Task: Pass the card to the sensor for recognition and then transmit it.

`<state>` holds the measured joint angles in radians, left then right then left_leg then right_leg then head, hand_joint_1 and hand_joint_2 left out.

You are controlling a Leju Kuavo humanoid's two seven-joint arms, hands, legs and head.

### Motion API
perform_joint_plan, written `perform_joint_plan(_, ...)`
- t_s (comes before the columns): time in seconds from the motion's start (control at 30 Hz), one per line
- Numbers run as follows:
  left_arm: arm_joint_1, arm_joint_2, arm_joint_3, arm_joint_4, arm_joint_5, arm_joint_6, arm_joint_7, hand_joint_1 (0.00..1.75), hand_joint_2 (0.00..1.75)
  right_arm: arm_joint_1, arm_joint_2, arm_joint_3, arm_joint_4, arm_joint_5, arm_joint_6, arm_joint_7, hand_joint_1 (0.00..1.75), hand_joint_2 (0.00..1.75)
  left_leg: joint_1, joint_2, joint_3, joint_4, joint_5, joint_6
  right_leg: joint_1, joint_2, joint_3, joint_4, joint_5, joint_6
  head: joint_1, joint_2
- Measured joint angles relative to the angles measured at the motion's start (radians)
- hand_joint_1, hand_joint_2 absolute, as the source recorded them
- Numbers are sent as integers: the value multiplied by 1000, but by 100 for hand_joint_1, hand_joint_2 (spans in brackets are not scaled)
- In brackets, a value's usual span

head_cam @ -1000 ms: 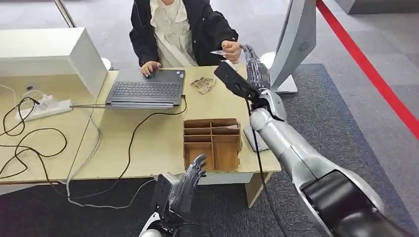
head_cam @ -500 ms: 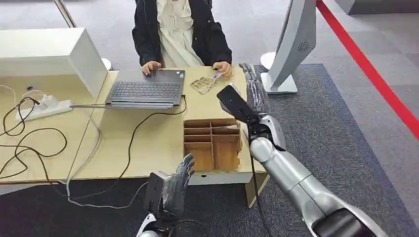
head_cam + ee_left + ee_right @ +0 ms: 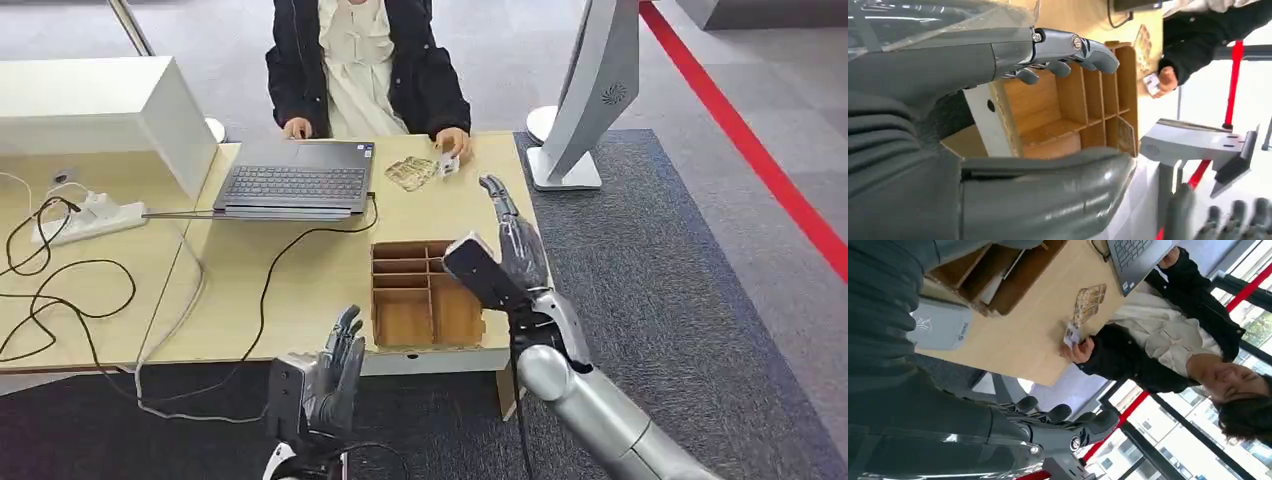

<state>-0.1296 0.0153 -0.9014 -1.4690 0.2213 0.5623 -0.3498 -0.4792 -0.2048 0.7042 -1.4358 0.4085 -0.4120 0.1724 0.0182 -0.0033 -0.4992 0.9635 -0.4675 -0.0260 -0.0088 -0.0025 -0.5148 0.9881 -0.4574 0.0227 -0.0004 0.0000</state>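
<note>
The small white card [image 3: 447, 163] is held by the person's hand [image 3: 455, 145] at the far edge of the desk, beside a patterned stack of cards [image 3: 410, 172]. The right wrist view shows the card [image 3: 1070, 334] in that same hand. My right hand [image 3: 512, 243] hovers empty above the desk's right edge, fingers straight and apart, well short of the card. The grey card sensor [image 3: 940, 327] lies on the desk next to the wooden organizer box [image 3: 430, 295]. My left hand [image 3: 335, 368] is open, low before the desk's front edge, near the box [image 3: 1073, 110].
A laptop [image 3: 295, 183] sits in front of the person, its cable trailing across the desk. A power strip [image 3: 85, 218] and loose cables lie at the left. A grey monitor stand [image 3: 585, 95] rises from the floor just beyond the desk's far right corner.
My right arm has pulled back from the person toward me, its hand empty. The person has brought the card down to the desk. My left hand has moved to the left.
</note>
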Motion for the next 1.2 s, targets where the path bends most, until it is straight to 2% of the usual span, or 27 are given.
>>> perform_joint_plan(0.3, 8, 9, 2, -32, -6, -15, 15, 0, 175, 48, -13, -6, -20, 18, 5, 0, 0, 175, 0, 0, 0, 0, 0, 0, 0, 0, 0, 0, 0, 0, 0, 0)
perform_joint_plan(0.5, 8, 8, 2, -32, -6, -50, 15, 0, 175, 45, -12, -6, 5, 130, 3, -5, 0, 175, 0, 0, 0, 0, 0, 0, 0, 0, 0, 0, 0, 0, 0, 0)
perform_joint_plan(0.87, -3, -3, 2, -31, -6, -150, 26, 0, 175, -23, 35, 15, 222, 327, 47, -15, 0, 175, 0, 0, 0, 0, 0, 0, 0, 0, 0, 0, 0, 0, 0, 0)
perform_joint_plan(1.2, -15, -16, 2, -10, -5, -196, 26, 0, 175, -58, 91, 32, 401, 332, 42, -40, 0, 175, 0, 0, 0, 0, 0, 0, 0, 0, 0, 0, 0, 0, 0, 0)
